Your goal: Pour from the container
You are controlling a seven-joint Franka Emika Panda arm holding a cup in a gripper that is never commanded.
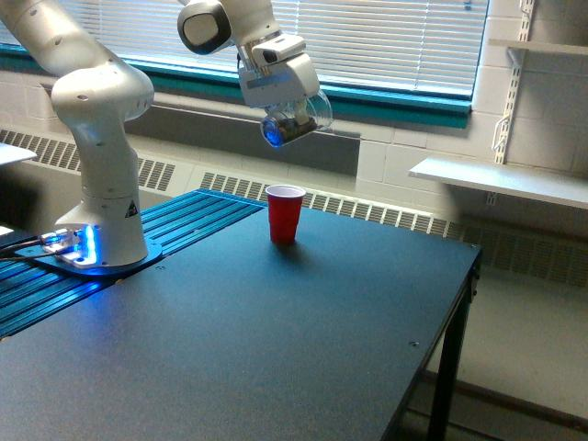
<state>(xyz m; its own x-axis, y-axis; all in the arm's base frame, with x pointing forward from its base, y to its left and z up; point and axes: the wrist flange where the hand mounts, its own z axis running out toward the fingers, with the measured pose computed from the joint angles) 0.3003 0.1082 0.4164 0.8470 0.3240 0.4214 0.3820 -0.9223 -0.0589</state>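
The container (296, 120), a small clear plastic cup with something dark inside, hangs tipped on its side in the air. Its mouth points toward the exterior view's right and slightly up. My gripper (287, 103) is shut on the container from above. A red cup (285, 213) with a white inside stands upright on the dark table (276, 349), well below the container's mouth. Nothing is seen falling between the two cups.
The arm's white base (103, 202) stands at the exterior view's left on blue slatted rails (184, 216). The table's right edge (450, 312) drops to the floor. A white wall shelf (501, 179) sits at the right, window blinds behind.
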